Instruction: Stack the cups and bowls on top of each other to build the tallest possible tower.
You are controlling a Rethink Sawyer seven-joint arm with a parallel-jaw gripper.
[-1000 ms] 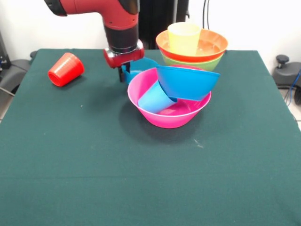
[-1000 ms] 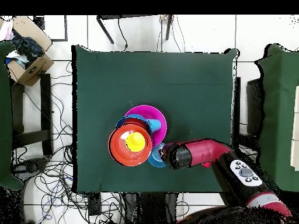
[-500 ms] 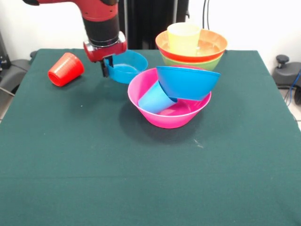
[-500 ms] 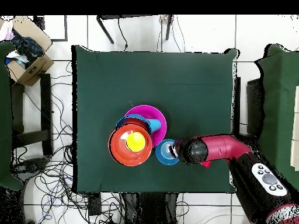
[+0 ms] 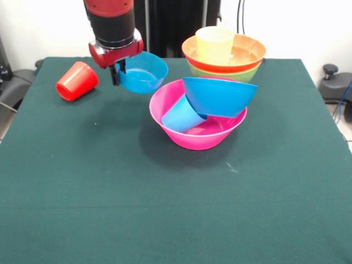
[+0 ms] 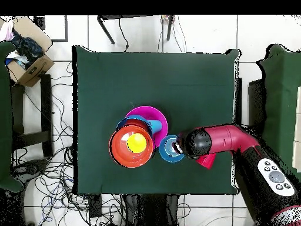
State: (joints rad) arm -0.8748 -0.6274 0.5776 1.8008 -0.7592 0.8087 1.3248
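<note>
Gripper (image 5: 117, 73) of yours clamps the small blue bowl (image 5: 143, 72) by its rim, lifted off the desk (image 5: 110, 181).

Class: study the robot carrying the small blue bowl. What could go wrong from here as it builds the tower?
1. The end effector pinches the small blue bowl only at its rim, so the bowl might swing or slip.
2. Inside the pink bowl a large blue bowl and light blue cup lie tilted; anything stacked there may slide.
</note>
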